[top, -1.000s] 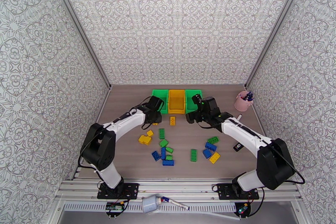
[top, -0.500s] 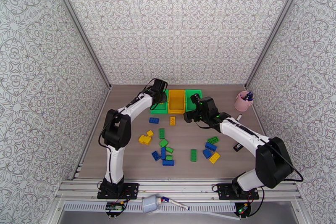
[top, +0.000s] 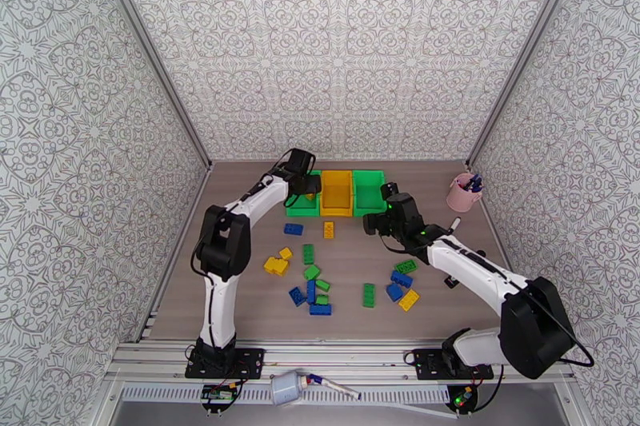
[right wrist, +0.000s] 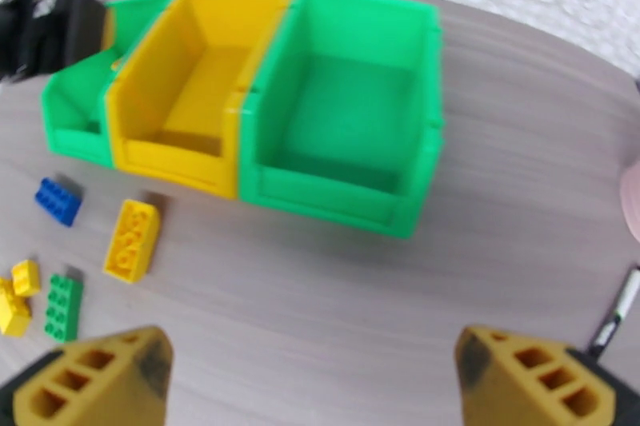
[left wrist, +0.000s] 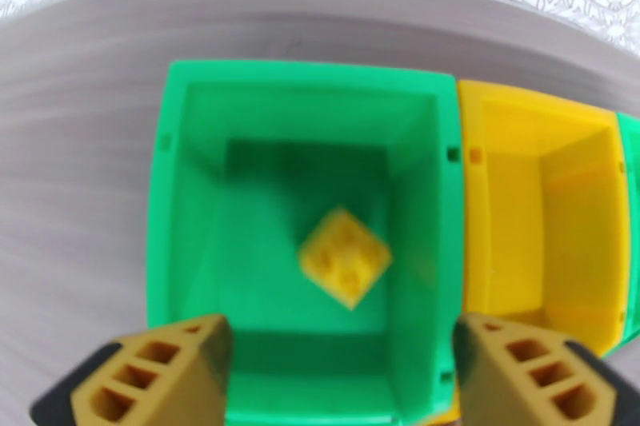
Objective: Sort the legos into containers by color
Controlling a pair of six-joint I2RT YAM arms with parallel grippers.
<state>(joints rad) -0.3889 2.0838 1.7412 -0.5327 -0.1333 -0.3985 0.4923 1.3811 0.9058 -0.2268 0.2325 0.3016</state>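
- Left gripper (left wrist: 342,344): jaws apart and empty, poised over the left green bin (left wrist: 168,204)
- Yellow brick (left wrist: 346,257) sits tilted inside that bin, next to the yellow bin (left wrist: 512,180); probably the wrong colour match, needing a re-pick
- Right gripper (right wrist: 312,360): jaws wide and empty, near the right green bin (right wrist: 416,100); both arms crowd the bins and could clash
- Other legos (top: 312,272) lie scattered on the table (top: 352,256)

The lego (left wrist: 346,257) is yellow, its bin (left wrist: 186,180) bright green
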